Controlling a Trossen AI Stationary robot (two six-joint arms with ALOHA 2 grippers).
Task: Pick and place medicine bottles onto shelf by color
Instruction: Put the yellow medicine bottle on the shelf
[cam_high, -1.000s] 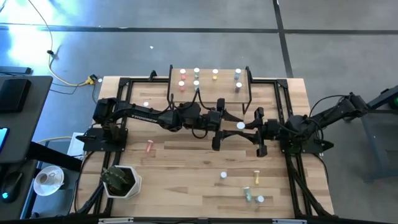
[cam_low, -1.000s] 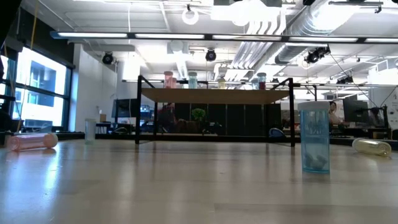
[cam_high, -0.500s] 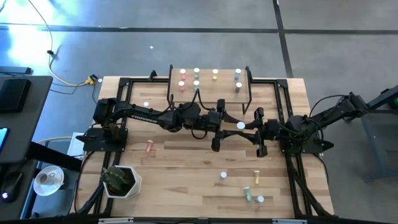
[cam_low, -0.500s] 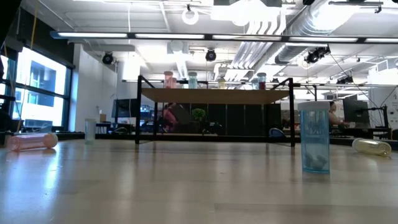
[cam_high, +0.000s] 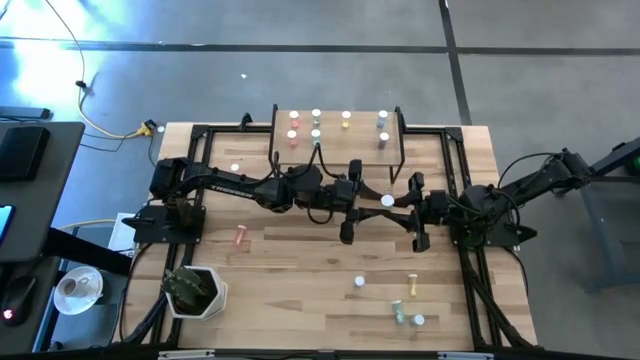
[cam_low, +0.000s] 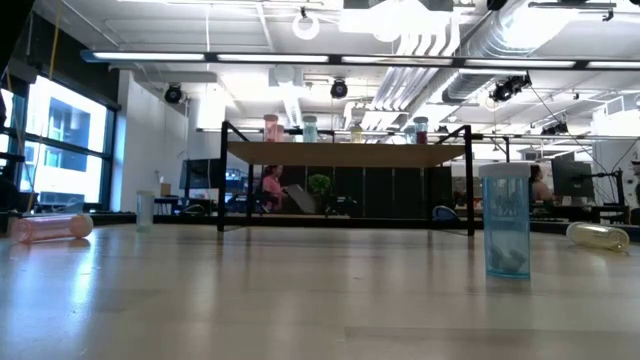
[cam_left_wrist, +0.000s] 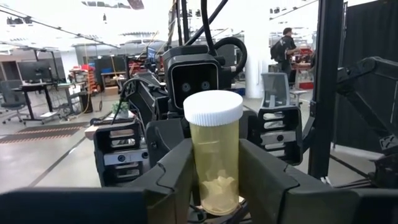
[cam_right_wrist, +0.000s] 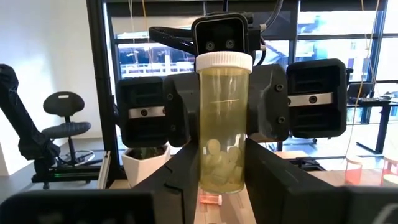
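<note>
Since the earlier frame the left gripper (cam_left_wrist: 214, 180) has been narrowed onto the yellow bottle (cam_left_wrist: 214, 155), which is also clamped by the right gripper (cam_right_wrist: 224, 165) in mid-air just in front of the shelf (cam_high: 338, 128). Release by the right fingers (cam_right_wrist: 186, 168) should be delayed (a handover, seemingly) until the left hold is firm

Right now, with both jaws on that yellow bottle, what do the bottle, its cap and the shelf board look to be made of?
The yellow translucent cylindrical bottle looks like smooth tinted plastic: pale tablets show through its wall. Its white ribbed cap seems opaque matte plastic, with fine ridges round the edge. The small raised light-wood shelf board appears to be pale wood on thin black legs, probably metal.
</note>
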